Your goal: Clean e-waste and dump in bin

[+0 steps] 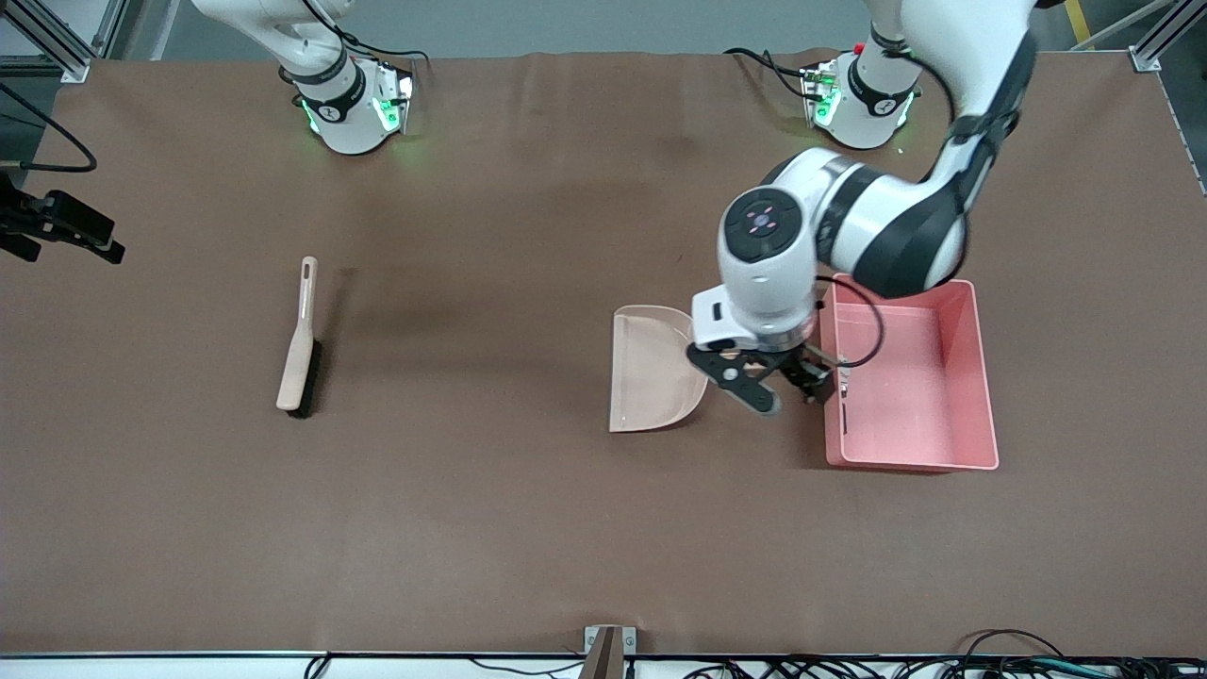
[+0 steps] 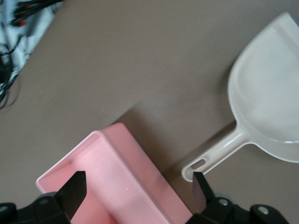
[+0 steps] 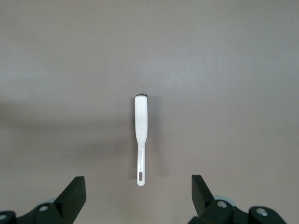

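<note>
The pink bin [image 1: 983,377] stands toward the left arm's end of the table. Inside it, by the wall nearest the dustpan, lie a tiny white part [image 1: 846,363] and a thin dark piece [image 1: 843,416] that look like the e-waste. The beige dustpan [image 1: 651,368] lies flat and empty beside the bin. My left gripper [image 1: 787,391] is open and empty, well above the gap between dustpan and bin. In the left wrist view my left gripper [image 2: 138,186] straddles the bin's wall [image 2: 117,154], with the dustpan handle [image 2: 215,156] beside one finger. My right gripper [image 3: 138,183] is open, high over the brush.
The brush [image 1: 300,339] with a beige handle lies on the brown table toward the right arm's end; it also shows in the right wrist view [image 3: 141,126]. In the front view my right gripper sticks in at that end's table edge.
</note>
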Controlling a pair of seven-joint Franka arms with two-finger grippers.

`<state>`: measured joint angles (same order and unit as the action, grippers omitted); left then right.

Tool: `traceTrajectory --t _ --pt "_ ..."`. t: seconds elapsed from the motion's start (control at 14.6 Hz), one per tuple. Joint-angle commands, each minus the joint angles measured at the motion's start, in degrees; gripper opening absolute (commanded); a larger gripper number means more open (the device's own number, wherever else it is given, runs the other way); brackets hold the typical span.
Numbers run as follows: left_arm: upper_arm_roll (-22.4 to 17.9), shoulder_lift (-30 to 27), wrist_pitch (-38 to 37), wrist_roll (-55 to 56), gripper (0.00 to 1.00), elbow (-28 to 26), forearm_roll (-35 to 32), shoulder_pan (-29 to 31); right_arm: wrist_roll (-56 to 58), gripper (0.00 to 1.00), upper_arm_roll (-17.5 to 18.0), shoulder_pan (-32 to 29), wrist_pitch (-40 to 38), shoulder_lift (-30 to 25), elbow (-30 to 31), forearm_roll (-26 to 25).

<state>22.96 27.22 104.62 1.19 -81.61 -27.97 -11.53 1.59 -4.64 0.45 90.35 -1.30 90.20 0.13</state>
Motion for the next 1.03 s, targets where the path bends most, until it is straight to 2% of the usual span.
traceTrajectory --t 0.0,0.07,0.14,0.27,0.48,0.69,0.96 --pt "0.07 -6.02 -0.73 0.31 1.0 -0.39 7.02 7.11 -0.53 1.0 0.68 -0.27 0.53 -0.99 0.59 -1.09" --pt "-0.63 -8.83 -0.73 0.21 1.0 -0.56 11.58 9.05 -0.62 1.0 0.68 -0.27 0.35 -0.99 0.59 -1.09" --pt "-2.98 -10.94 -0.91 0.21 1.0 -0.83 15.45 9.59 -0.79 1.0 0.68 -0.27 0.44 -0.99 0.59 -1.01" --pt "-9.74 -15.08 -5.27 -0.14 1.0 -1.27 22.75 9.34 -0.79 1.0 0.68 -0.27 0.7 -0.9 0.5 -1.01" --pt "-15.82 -20.61 -10.66 -0.14 1.0 -3.63 26.21 9.42 -0.53 1.0 0.68 -0.27 1.14 -0.81 0.59 -1.09" --pt "-18.38 -27.55 -10.75 -0.14 1.0 -10.82 26.74 9.51 -0.36 1.0 0.77 0.25 1.32 -0.99 0.5 -1.18" --pt "-18.47 -34.85 -10.66 1.09 1.0 -18.13 27.01 9.25 -0.35 1.0 0.68 0.08 1.4 -0.9 0.5 -1.18"
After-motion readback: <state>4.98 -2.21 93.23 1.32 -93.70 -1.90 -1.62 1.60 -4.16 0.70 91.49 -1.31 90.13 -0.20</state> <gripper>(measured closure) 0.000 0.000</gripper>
